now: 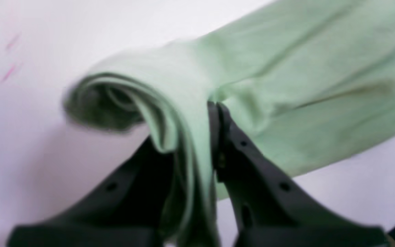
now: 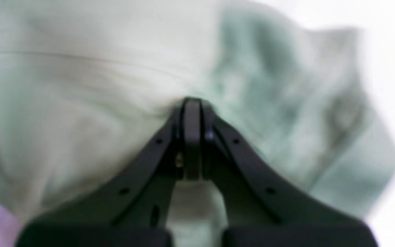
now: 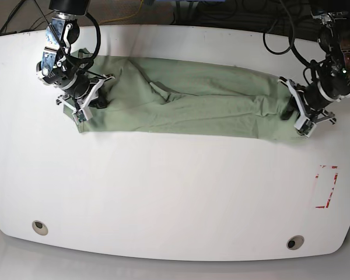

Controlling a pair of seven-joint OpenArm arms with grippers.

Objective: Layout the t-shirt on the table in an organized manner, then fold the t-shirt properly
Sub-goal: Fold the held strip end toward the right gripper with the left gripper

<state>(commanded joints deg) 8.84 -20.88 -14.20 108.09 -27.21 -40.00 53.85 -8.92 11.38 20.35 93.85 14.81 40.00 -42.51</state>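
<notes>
You've got the t-shirt (image 3: 192,99) stretched into a long band across the far half of the table (image 3: 175,192), running from roughly 10 o'clock over to 2 o'clock in the base view. Your left gripper (image 1: 214,106) sits at the 2 o'clock end with its jaws pinched tight on a bunched, layered fold of the cloth; in its wrist view the fabric curls over in a roll toward 9 o'clock and spreads out flat toward 2 o'clock. Your right gripper (image 2: 192,103) is at the 10 o'clock end, jaws pressed together with the shirt's fabric gathered right at the tips, though that view is pretty blurry. Two grey grommets (image 3: 39,227) sit along the near edge, and there's red tape (image 3: 326,186) at about 4 o'clock, well apart from the shirt.
</notes>
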